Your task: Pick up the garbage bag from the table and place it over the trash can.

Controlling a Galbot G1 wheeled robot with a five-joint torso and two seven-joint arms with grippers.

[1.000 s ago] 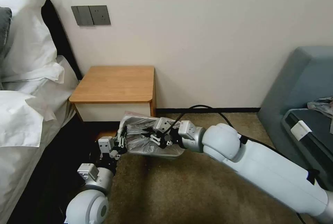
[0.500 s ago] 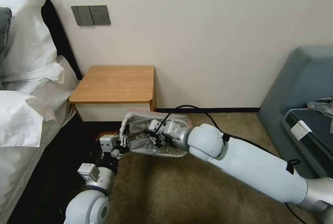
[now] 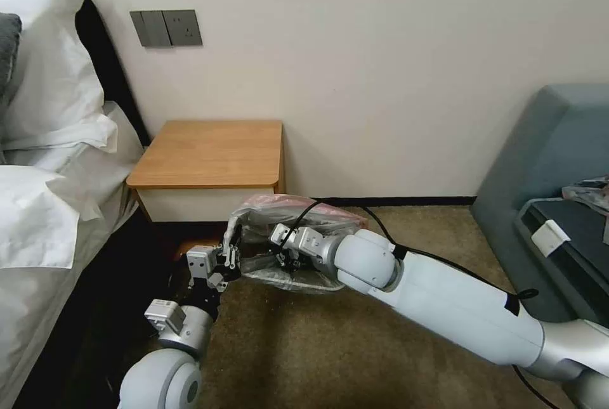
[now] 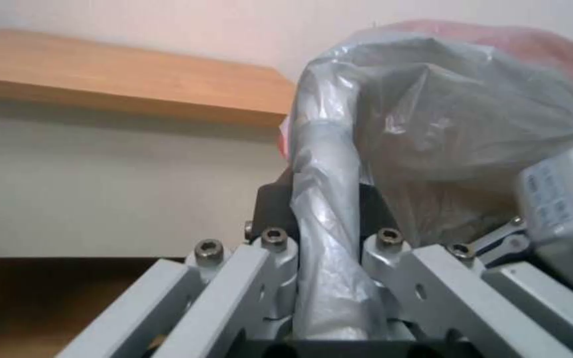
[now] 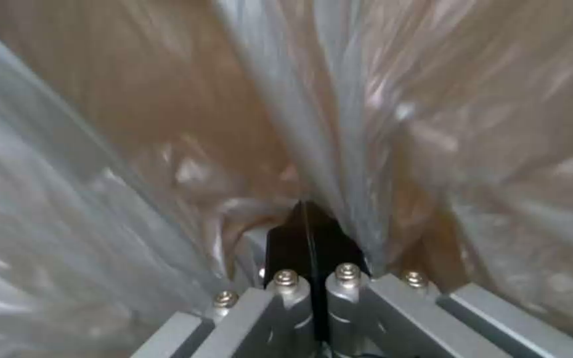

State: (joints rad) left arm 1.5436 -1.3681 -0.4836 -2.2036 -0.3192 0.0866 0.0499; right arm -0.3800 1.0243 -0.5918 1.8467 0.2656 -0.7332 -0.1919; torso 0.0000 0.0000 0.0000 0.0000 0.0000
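While one garbage bag (image 3: 288, 209) is hanging low in front of the table (image 3: 209, 152), two grippers are gripping it from opposite sides. The left gripper (image 3: 229, 257) is reaching up from the floor side, near the nightstand's lower shelf, and its fingers (image 4: 270, 248) are pinching a twisted strand of the grey plastic between them, as the left wrist view is showing (image 4: 330, 278). The right gripper (image 3: 287, 261) is coming in from the robot's right along one long white arm, and it is sitting inside the folds of the bag; in the right wrist view its black fingertips (image 5: 300, 233) are pressing together with a fold of the film (image 5: 339, 124) running down right against them, though whether the film is caught between them I cannot tell. The bag's pink rim is bunching at the top, just beside the table's front corner, while the grey body is sagging between the two grippers above the carpet (image 3: 330, 345). The single table is standing against the wall between one bed (image 3: 44, 206) and one grey-blue armchair (image 3: 545, 162), its orange-brown top bare. Whether a trash can is sitting under the bag cannot be told, since the plastic and the arms are covering that spot.
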